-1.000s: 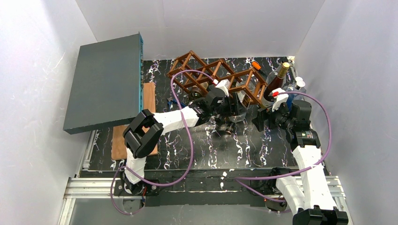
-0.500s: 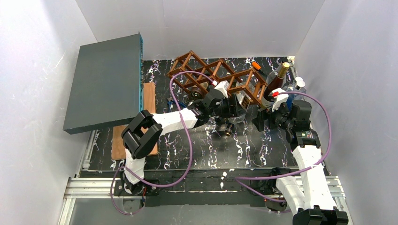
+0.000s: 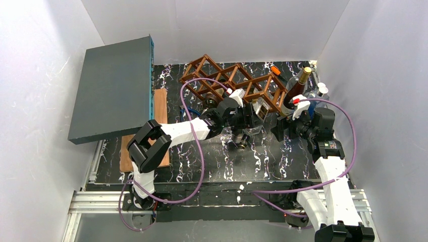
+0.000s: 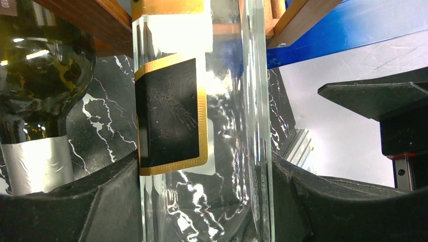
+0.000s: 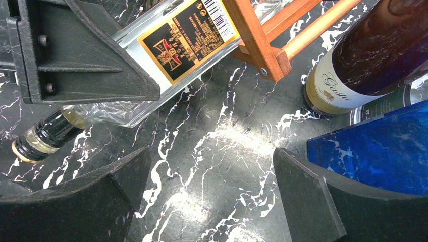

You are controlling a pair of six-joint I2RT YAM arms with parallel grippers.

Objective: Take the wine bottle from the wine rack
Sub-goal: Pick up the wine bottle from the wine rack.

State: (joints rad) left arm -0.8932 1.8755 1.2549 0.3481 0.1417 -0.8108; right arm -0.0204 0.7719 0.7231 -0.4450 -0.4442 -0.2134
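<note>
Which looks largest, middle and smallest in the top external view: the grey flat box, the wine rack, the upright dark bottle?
Largest: grey flat box
Then: wine rack
Smallest: upright dark bottle
The box may sit nearer the camera, exaggerating it.

Labelled clear wine bottle (image 5: 181,40) slants through the wine rack (image 5: 252,40).

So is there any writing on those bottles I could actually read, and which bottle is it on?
"Gasta", or close to it, in cursive: cream label of the dark bottle.
Small print and a barcode: black and gold label of the clear bottle; too small to read.
Black, gold-edged label in the left wrist view: nothing legible.
</note>
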